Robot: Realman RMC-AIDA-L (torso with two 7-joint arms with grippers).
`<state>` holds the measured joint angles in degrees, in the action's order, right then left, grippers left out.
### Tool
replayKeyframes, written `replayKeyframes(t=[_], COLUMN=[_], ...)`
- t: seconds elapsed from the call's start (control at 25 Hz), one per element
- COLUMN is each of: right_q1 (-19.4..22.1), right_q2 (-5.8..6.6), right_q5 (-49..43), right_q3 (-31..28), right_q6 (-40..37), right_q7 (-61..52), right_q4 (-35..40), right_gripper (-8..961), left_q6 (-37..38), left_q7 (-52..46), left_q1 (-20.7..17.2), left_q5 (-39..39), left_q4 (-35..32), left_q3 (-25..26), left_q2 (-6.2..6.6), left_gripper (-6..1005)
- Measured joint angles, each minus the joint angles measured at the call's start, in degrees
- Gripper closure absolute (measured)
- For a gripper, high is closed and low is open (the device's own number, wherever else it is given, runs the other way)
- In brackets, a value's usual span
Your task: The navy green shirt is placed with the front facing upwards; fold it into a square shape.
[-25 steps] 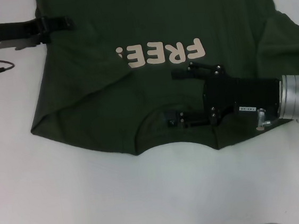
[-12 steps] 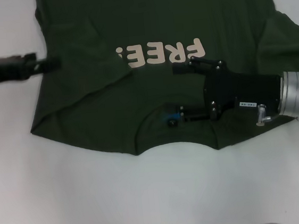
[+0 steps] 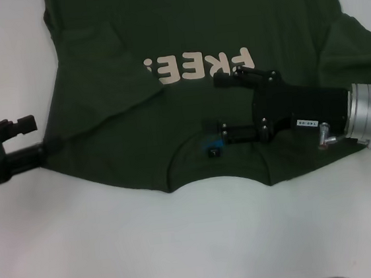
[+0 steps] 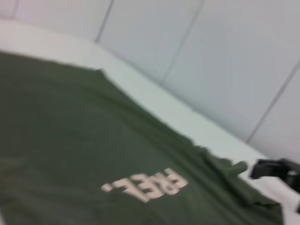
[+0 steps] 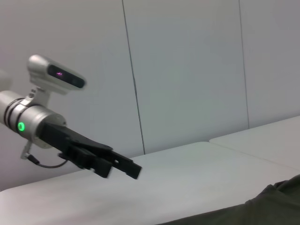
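Navy green shirt (image 3: 188,39) flat; right gripper (image 3: 217,108) open above collar, left gripper (image 3: 36,137) open at sleeve edge; shallow pinch risks single-layer grab, skewed fold.

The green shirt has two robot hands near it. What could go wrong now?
The right gripper hangs open over the navy green shirt, right by the collar and the neck label. If it closes there, it might pinch only the top layer, so the fold bunches. The left gripper sits at the shirt's left edge, where a flap already lies folded over with creases; pulling from there could drag the shirt crooked.
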<state>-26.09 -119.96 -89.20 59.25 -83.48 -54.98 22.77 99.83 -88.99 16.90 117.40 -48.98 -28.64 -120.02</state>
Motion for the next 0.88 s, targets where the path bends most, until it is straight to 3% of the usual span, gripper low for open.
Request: replayKeyframes(t=[0.2, 0.48, 0.64, 0.76, 0.88], right_q1=[0.1, 0.7, 1.8, 3.3, 5.9], right_q2=[-0.01, -0.02, 0.01, 0.87, 2.87], right_q5=[0.0, 2.5, 4.7, 4.1, 3.7], right_q3=[0.2, 0.0, 0.0, -0.1, -0.7], right_q6=[-0.3, -2.2, -4.6, -5.3, -5.3], right_q7=[-1.3, -1.5, -3.7, -11.5, -21.6], right_q4=[0.0, 0.0, 0.6, 3.7, 7.7], right_gripper=[25, 37, 52, 64, 75], left_q6=[3.0, 2.9, 3.8, 4.0, 3.5], left_q7=[3.7, 11.0, 11.4, 11.4, 11.6], left_q1=[-0.4, -0.1, 0.0, 0.1, 0.2], left_q5=[0.2, -0.1, -0.1, -0.2, -0.2], left_q4=[2.1, 3.1, 3.2, 3.2, 3.2], left_q3=[1.6, 2.1, 2.4, 2.9, 3.4], left_q2=[-0.14, -2.52, -2.82, -2.72, -2.65], left_gripper=[139, 139, 139, 139, 139])
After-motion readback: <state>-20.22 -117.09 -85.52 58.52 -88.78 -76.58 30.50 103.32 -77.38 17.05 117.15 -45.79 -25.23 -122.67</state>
